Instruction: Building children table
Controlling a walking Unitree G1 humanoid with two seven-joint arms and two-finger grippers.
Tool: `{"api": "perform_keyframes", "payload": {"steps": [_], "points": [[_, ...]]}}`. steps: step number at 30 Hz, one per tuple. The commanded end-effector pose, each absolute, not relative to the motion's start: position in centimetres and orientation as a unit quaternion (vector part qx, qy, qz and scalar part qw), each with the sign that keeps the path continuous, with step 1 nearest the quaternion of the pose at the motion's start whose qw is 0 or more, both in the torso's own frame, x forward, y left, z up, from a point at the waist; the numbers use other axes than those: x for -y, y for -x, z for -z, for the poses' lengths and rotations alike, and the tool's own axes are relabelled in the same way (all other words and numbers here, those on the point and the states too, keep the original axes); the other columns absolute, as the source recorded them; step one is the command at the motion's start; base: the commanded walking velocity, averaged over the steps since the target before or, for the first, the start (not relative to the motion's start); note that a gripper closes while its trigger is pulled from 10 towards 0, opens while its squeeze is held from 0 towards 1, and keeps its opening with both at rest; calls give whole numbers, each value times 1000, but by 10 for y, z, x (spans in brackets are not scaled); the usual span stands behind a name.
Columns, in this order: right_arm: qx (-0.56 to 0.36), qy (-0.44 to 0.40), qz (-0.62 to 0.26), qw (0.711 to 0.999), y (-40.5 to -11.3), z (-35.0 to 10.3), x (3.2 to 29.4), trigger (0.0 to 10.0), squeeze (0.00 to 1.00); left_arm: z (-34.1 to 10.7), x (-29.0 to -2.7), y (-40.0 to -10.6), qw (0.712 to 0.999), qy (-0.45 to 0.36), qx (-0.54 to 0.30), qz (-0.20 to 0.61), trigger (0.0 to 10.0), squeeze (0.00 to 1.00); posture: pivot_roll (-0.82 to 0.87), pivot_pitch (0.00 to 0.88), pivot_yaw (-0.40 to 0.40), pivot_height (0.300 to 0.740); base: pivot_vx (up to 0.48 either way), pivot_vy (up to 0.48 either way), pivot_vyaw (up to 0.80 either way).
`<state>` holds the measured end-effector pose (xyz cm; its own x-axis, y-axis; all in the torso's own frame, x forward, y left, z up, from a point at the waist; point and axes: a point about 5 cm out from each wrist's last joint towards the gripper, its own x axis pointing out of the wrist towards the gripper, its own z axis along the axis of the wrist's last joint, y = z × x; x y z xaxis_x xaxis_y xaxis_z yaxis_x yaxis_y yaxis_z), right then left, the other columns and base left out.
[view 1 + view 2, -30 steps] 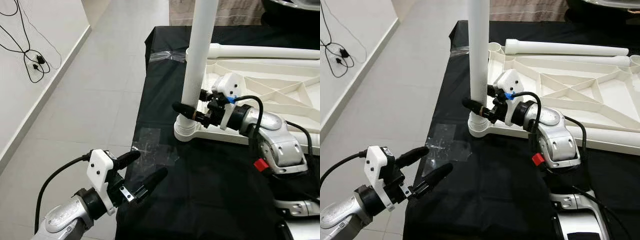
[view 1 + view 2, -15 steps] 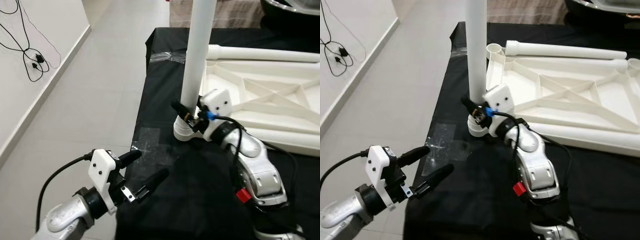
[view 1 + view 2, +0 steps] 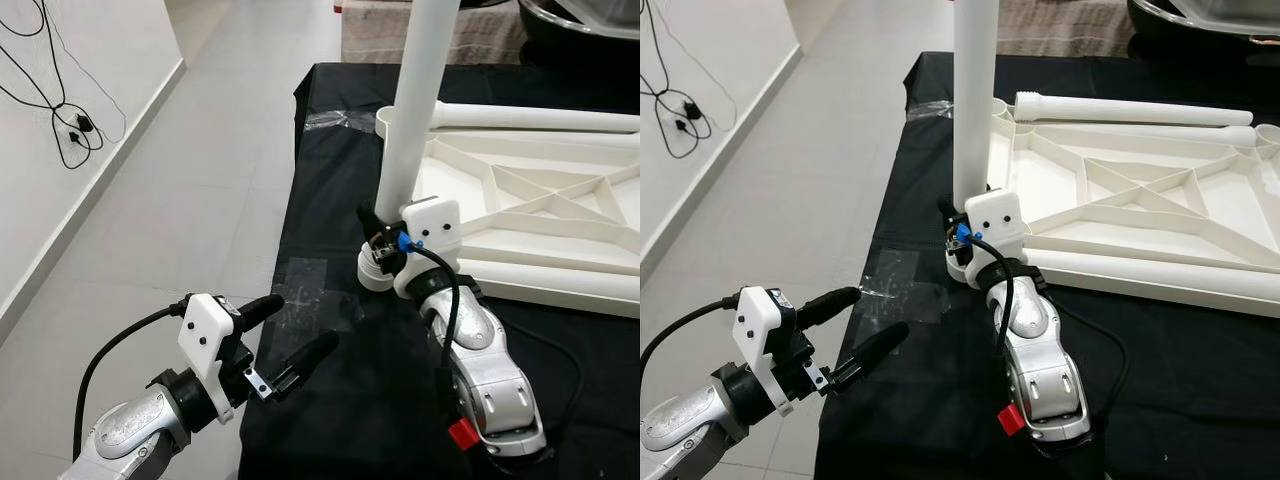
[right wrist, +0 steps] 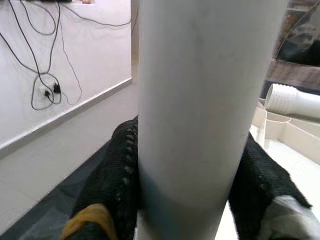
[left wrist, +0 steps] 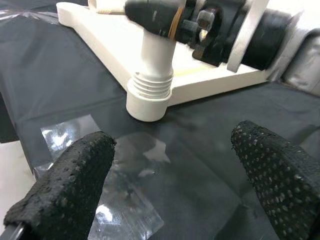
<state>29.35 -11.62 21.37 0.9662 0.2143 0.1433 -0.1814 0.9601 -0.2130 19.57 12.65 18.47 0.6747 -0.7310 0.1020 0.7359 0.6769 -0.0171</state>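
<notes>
A white plastic tabletop (image 3: 1120, 205) lies upside down on a black-covered table (image 3: 910, 150). One white leg (image 3: 418, 110) stands upright in its near left corner socket (image 5: 147, 97). My right gripper (image 3: 378, 240) is shut on the base of that leg, one black finger (image 4: 112, 175) on each side of the tube (image 4: 200, 100). My left gripper (image 3: 290, 335) hovers open at the table's near left edge, its fingertips (image 5: 65, 185) wide apart and pointing at the socket. Three loose white legs (image 3: 1130, 108) lie along the tabletop's far and near sides.
The black cloth (image 3: 340, 420) ends at the table's left edge, with a clear tape patch (image 3: 300, 290) near my left gripper. Grey tiled floor (image 3: 170, 200) lies to the left, with black cables (image 3: 65, 120) along the white wall. A dark object (image 3: 1200, 25) sits beyond the table.
My right arm has swung round the upright leg, from beside it to in front of it, still gripping its base. The camera view has shifted a little. My left gripper has barely moved.
</notes>
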Motion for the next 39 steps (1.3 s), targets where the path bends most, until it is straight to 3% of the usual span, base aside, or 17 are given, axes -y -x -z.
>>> {"api": "perform_keyframes", "payload": {"steps": [1,2,5,7,11,14,19,20,26,32,33,39], "points": [[28,102,-72,992,-295,-193,127,10000,890,-181,-128,-194,916,26,37,398,10000,0,59,259,9,740,0,0,0],[43,79,-110,990,-296,-199,122,10000,1000,-180,-127,-195,916,25,37,399,10000,0,58,252,13,740,0,0,0],[71,47,-175,981,-295,-209,115,10000,1000,-180,-127,-195,915,24,37,401,10000,0,60,246,14,740,0,0,0],[92,38,-239,966,-299,-222,125,10000,1000,-181,-125,-196,914,24,38,403,10000,0,61,242,12,740,0,0,0],[105,61,-265,957,-303,-233,137,10000,1000,-180,-124,-195,913,23,37,406,10000,0,60,236,10,740,0,0,0],[84,103,-369,920,-306,-238,146,10000,1000,-179,-123,-195,912,25,37,408,10000,0,59,228,9,740,0,0,0],[65,115,-425,895,-310,-245,153,10000,1000,-180,-122,-195,911,26,39,409,10000,0,66,235,13,740,0,0,0],[61,119,-450,883,-313,-251,154,10000,0,-180,-121,-195,911,26,39,410,10000,0,68,235,12,740,0,0,0],[73,105,-515,848,-323,-271,157,10000,0,-180,-120,-193,911,24,36,411,10000,0,85,243,6,740,0,0,0],[77,101,-533,837,-330,-276,161,10000,0,-180,-121,-192,912,24,35,408,10000,0,87,246,5,740,0,0,0],[76,106,-536,834,-332,-277,162,0,0,-180,-121,-191,912,24,35,408,10000,0,94,248,6,740,0,0,0],[65,109,-562,818,-334,-277,169,0,0,-186,-121,-192,911,20,44,410,10000,0,95,257,6,740,0,0,0]]}}
